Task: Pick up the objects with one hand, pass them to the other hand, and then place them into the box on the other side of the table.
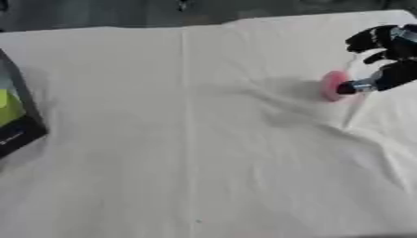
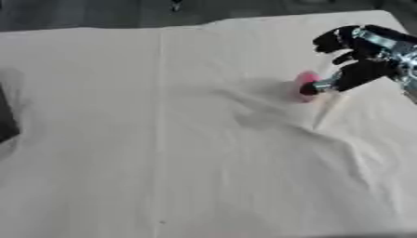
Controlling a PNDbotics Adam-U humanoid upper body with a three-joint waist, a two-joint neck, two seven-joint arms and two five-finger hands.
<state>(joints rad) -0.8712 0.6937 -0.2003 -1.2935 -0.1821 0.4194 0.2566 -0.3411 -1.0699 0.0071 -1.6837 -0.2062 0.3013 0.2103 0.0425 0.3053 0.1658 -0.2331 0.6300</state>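
Observation:
A small round pink object (image 1: 329,84) stands on the white cloth at the table's right side. My right hand (image 2: 363,69) comes in from the right edge, just right of it. The thumb tip (image 1: 348,88) hovers above the pink object. The other fingers (image 2: 335,40) hang bent above and behind it, apart from it, so nothing is held. A black box (image 1: 18,131) sits at the far left edge, cut off by the frame, with something yellow-green (image 1: 6,106) inside. My left hand shows in no view.
The white cloth (image 1: 195,153) covers the whole table and is creased into ridges running from the pink object toward the lower right. The table's far edge and a dark floor (image 1: 97,11) lie along the top.

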